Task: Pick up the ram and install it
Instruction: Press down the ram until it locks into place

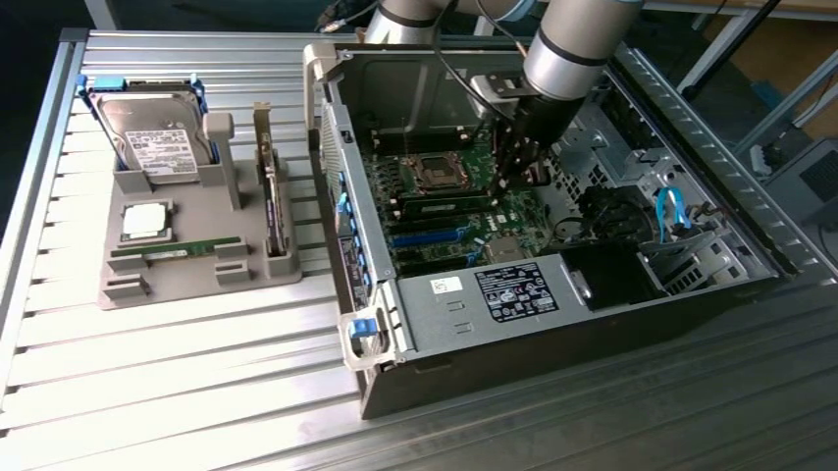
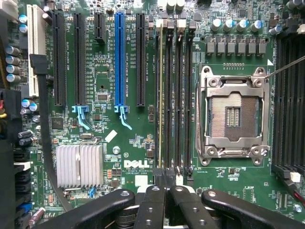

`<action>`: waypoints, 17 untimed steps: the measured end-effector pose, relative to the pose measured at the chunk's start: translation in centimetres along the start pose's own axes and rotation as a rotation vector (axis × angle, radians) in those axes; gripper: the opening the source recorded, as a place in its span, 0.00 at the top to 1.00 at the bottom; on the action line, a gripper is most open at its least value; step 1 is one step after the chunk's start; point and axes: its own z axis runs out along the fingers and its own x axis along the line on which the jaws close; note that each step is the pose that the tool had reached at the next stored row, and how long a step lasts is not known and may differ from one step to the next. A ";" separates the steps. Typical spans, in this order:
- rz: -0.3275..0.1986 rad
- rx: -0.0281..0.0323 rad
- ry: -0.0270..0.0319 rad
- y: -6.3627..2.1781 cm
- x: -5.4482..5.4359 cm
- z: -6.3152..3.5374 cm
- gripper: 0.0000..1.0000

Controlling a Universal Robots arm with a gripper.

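Note:
Inside the open computer case (image 1: 392, 294), my gripper (image 1: 517, 182) hangs low over the motherboard (image 2: 105, 62). Its black fingers (image 2: 157, 200) are pressed together, so it is shut, with the tips (image 2: 166, 187) over one end of the memory slots (image 2: 183, 95). A thin ram stick (image 2: 161, 95) stands edge-on in one of those slots, beside the empty processor socket (image 2: 232, 114). Whether the fingertips touch the stick I cannot tell. Another green ram stick (image 1: 177, 251) with a white label lies in the grey fixture (image 1: 196, 285) on the exterior view's left.
The fixture also holds a silver hard drive (image 1: 157, 137), a square processor chip (image 1: 144, 221) and an upright card (image 1: 275, 211). Inside the case are the grey power supply (image 1: 524, 289), blue cables (image 1: 670, 211), a blue expansion slot (image 2: 119, 57) and a heatsink (image 2: 78, 164).

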 end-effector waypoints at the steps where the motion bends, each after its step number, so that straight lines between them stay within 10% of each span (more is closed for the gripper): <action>1: 0.000 0.0000 0.0000 0.00 0.0 -0.14 0.90; 11: 0.000 0.0000 0.0004 0.18 0.0 -0.89 0.90; 17: 0.000 0.0009 0.0002 2.94 0.0 -0.86 0.90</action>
